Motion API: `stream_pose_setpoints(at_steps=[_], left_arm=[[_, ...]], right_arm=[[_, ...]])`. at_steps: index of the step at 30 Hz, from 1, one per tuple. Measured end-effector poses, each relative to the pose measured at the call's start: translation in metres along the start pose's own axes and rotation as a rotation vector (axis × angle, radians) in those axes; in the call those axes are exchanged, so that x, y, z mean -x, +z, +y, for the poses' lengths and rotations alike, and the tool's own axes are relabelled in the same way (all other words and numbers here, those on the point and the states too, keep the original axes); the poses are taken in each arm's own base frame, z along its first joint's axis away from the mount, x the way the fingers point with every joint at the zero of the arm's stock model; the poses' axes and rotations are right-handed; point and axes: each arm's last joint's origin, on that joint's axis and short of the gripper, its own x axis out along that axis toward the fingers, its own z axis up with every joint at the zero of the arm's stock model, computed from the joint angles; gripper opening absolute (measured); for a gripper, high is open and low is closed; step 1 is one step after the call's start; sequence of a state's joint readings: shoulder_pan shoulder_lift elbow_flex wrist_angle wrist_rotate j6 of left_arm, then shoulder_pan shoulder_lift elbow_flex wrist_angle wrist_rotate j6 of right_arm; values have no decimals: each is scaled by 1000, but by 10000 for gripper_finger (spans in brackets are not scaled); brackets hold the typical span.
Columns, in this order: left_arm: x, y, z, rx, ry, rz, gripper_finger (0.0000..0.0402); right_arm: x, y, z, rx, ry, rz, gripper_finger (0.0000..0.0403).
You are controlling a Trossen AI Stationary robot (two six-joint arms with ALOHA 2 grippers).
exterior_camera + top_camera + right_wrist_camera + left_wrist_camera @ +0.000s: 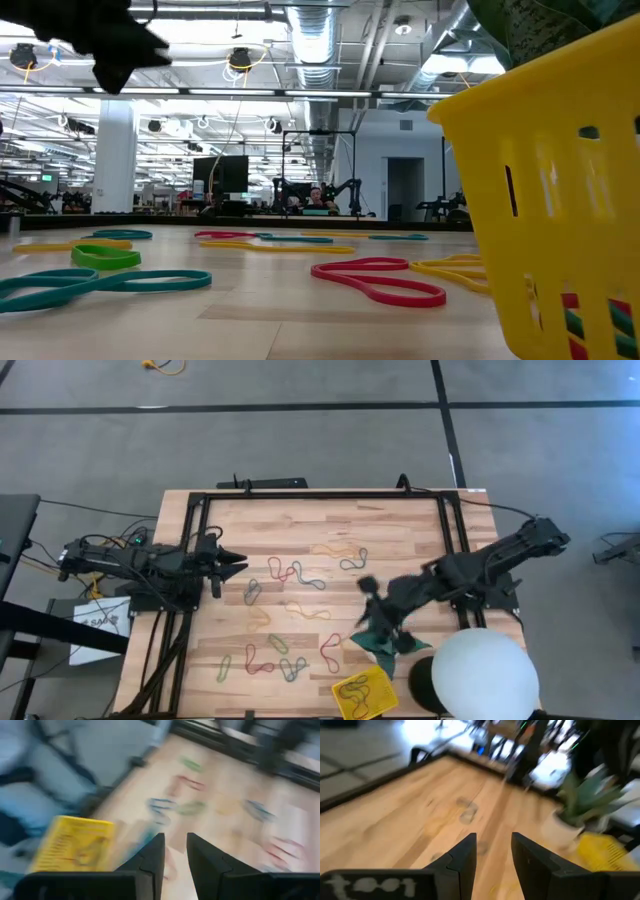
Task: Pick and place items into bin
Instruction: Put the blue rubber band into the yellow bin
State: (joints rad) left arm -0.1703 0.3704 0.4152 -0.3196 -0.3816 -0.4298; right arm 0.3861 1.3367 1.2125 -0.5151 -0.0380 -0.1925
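Observation:
Several thin loops in red, green, yellow and blue lie flat across the wooden table [300,525], for example a red one [283,570], a blue one [353,558] and a red one [380,280]. The small yellow bin [362,695] stands at the table's near edge with a few loops [590,320] inside it. My left gripper [235,565] hovers open over the table's left side and holds nothing. My right gripper [367,590] hangs over the middle of the table, beyond the bin, with its fingers slightly apart [175,852] and nothing between them.
A green spiky potted plant [380,645] sits between my right gripper and the bin. A big white sphere [485,675] stands at the near right corner. A black frame [320,495] runs along the table's far and side edges. Bare wood lies near the far edge.

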Motion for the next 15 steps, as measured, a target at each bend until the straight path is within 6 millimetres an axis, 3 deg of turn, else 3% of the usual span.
stream_pose_setpoints(at_steps=[7,10,15], left_arm=[[-11,-6,-1,-12,46,69,112],[-15,-6,-3,-12,56,60,112],[-21,-8,-5,-12,64,80,112]], right_arm=[[17,-22,-51,-124,-321,154,75],[16,-40,-75,-233,-283,237,75],[25,-61,-116,-374,-273,231,75]])
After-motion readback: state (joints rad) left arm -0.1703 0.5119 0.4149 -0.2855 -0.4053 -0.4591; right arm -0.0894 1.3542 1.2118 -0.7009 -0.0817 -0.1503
